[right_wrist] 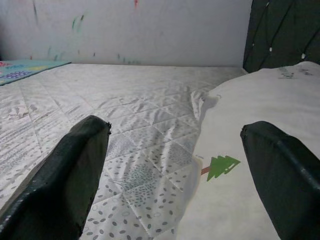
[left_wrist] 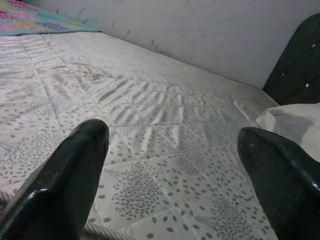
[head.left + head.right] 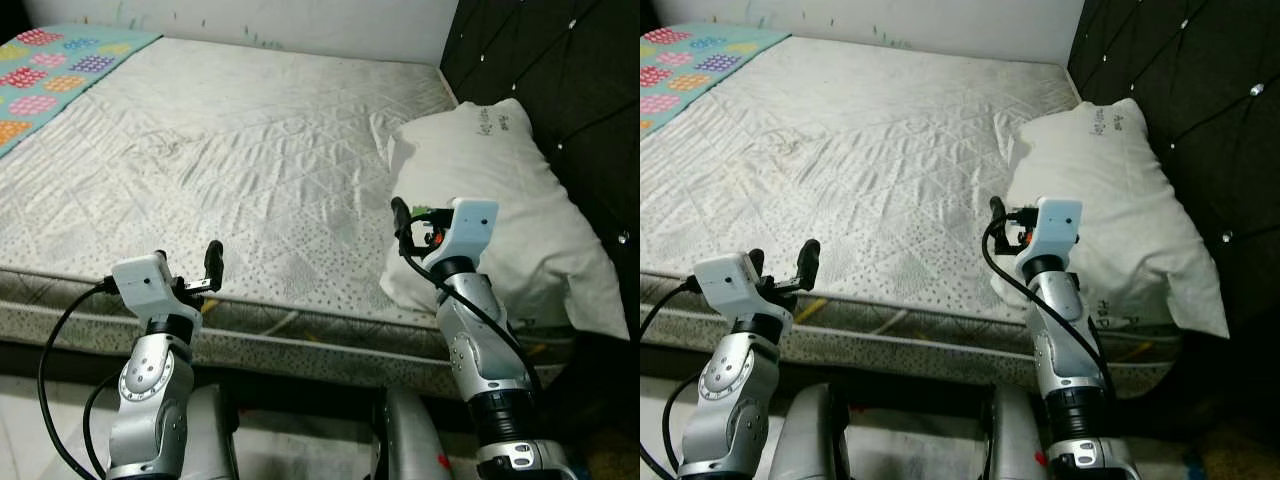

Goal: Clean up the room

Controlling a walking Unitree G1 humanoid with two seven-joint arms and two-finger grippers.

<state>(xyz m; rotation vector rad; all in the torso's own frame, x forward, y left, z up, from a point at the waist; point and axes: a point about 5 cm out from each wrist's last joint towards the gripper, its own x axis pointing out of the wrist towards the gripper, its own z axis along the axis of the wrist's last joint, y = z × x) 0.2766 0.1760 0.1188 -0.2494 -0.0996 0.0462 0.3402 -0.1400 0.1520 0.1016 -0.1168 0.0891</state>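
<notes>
Right gripper (image 1: 170, 175): mine, fingers wide, raised at the pillow (image 3: 500, 200) edge, likely to grasp it; left gripper (image 2: 172, 180): wide, empty, waiting over the mattress (image 3: 250, 150).

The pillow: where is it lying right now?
The white pillow lies on the robot's right side of the bare mattress, against the dark headboard, with the open right gripper at its near edge.
</notes>
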